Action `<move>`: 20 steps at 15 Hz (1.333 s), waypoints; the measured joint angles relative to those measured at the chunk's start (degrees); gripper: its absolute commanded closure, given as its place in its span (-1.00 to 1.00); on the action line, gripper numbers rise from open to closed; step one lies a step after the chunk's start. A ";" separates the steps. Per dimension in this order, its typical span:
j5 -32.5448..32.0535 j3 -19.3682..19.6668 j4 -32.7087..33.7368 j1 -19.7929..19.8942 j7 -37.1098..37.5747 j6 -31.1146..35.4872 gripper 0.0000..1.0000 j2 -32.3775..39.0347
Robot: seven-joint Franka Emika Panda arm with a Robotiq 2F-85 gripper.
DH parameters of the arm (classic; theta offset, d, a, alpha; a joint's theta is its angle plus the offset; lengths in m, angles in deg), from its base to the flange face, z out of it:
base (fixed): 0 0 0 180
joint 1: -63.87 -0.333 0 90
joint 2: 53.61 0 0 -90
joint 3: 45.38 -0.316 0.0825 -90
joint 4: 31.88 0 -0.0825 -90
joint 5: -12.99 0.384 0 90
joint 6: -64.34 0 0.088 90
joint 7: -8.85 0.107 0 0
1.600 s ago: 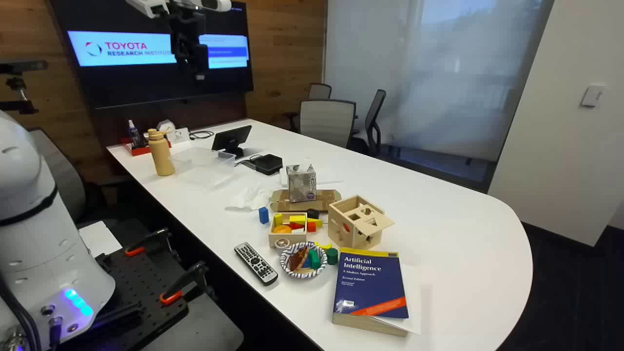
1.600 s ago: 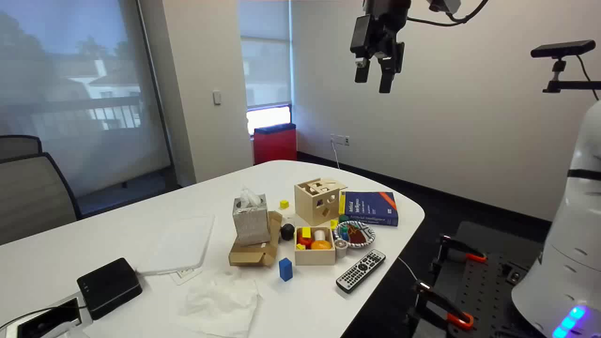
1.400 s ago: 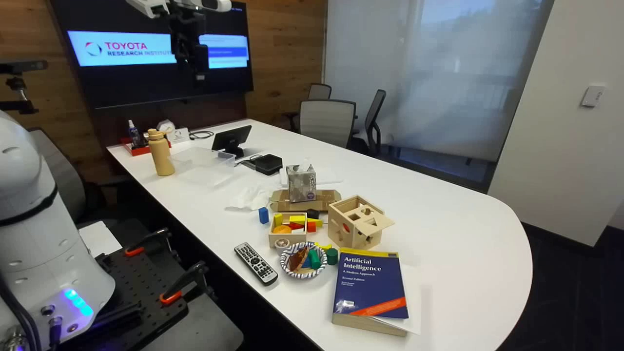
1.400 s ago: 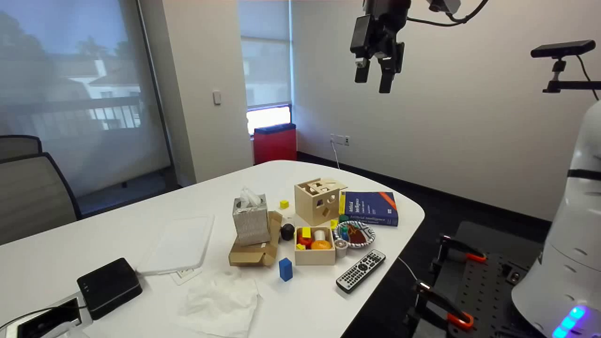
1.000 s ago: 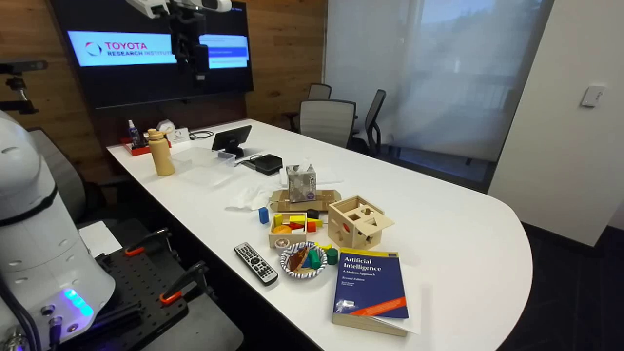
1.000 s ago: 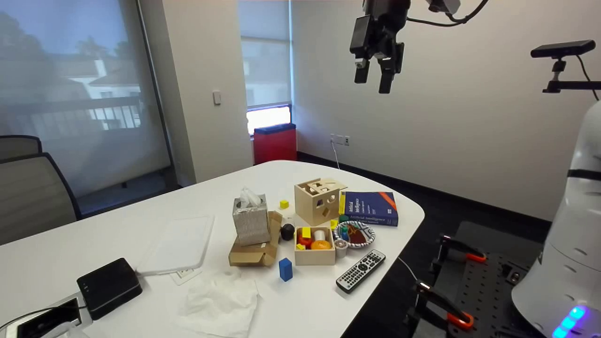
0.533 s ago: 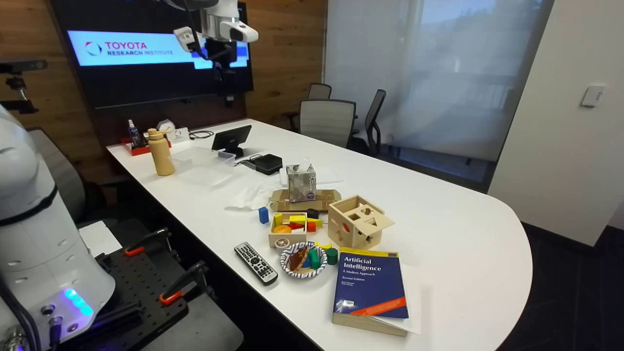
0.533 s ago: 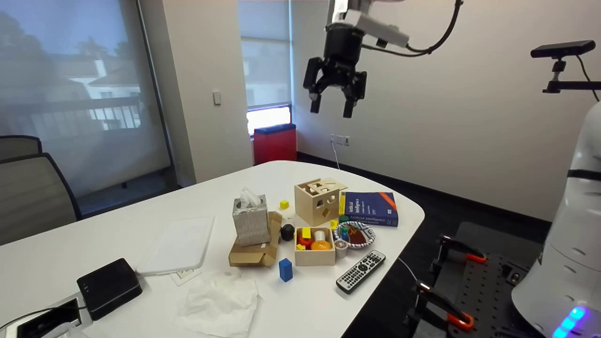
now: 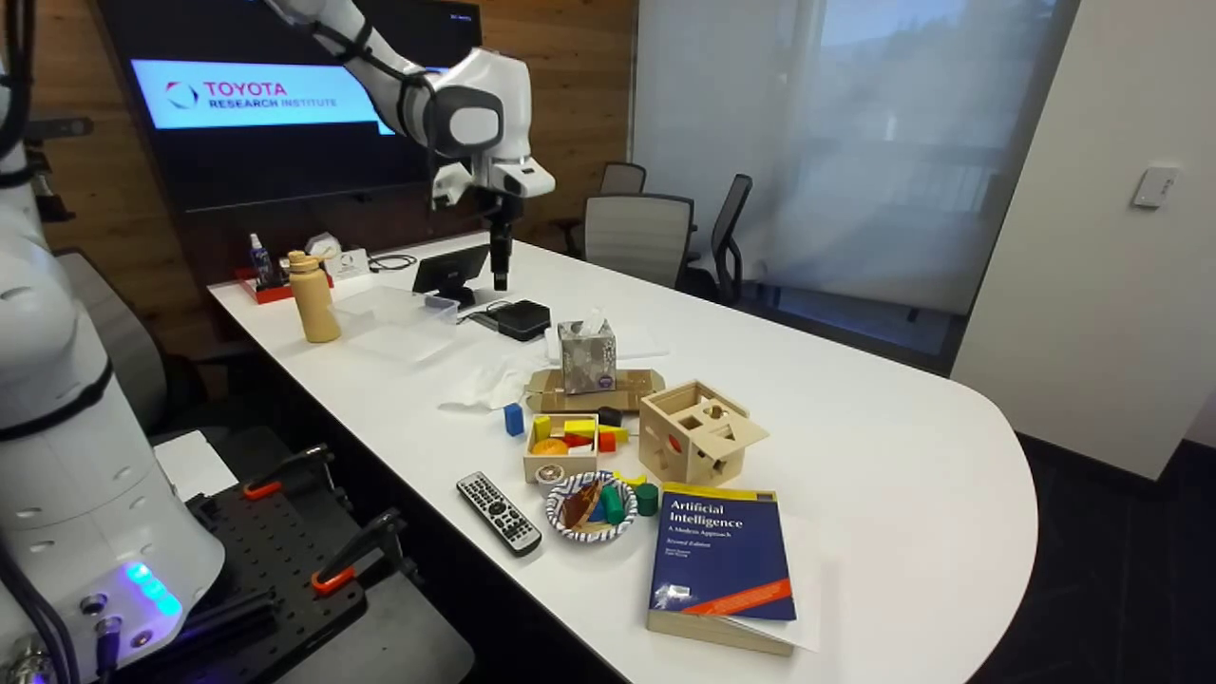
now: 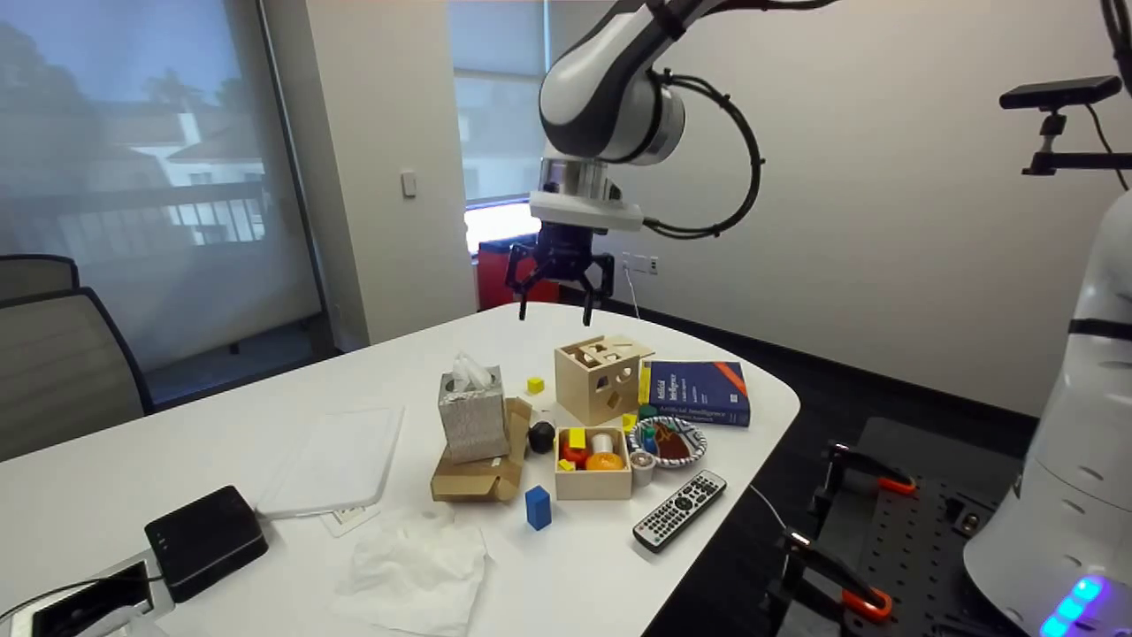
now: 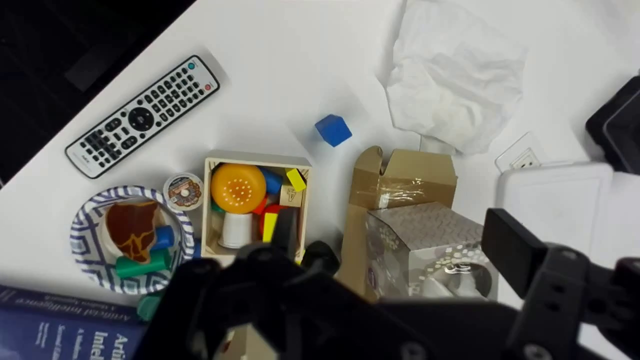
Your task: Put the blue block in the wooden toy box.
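Observation:
The blue block stands upright on the white table, beside a small open wooden tray of toys; it also shows in an exterior view and, from above, in the wrist view. The wooden toy box, pale with cut-out holes and its lid partly slid aside, stands near the blue book; it also shows in an exterior view. In the wrist view it is mostly hidden behind the gripper. My gripper is open and empty, high above the table, over the tissue box area in the wrist view.
The tissue box stands on flattened cardboard near the block. The wooden tray, paper bowl, remote, dark ball and book lie close around. A crumpled white sheet lies beside the block.
The arm has come down from high up and swung over the table. The gripper has stayed open. The block, toy box and other objects have not moved.

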 measured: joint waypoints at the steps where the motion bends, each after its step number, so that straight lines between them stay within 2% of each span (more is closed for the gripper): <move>1: 0.11 0.11 0.78 -0.45 2.32 1.87 -1.00 2.61; 5: 2.50 0.18 3.46 -2.74 9.86 7.41 -1.00 11.26; 10: 4.11 0.26 4.58 -5.36 17.62 11.10 -1.00 18.66; 14: 7.00 0.26 4.93 -6.13 21.24 14.60 -1.00 23.99; 20: 10.69 0.58 6.60 -6.25 24.10 24.18 -1.00 31.92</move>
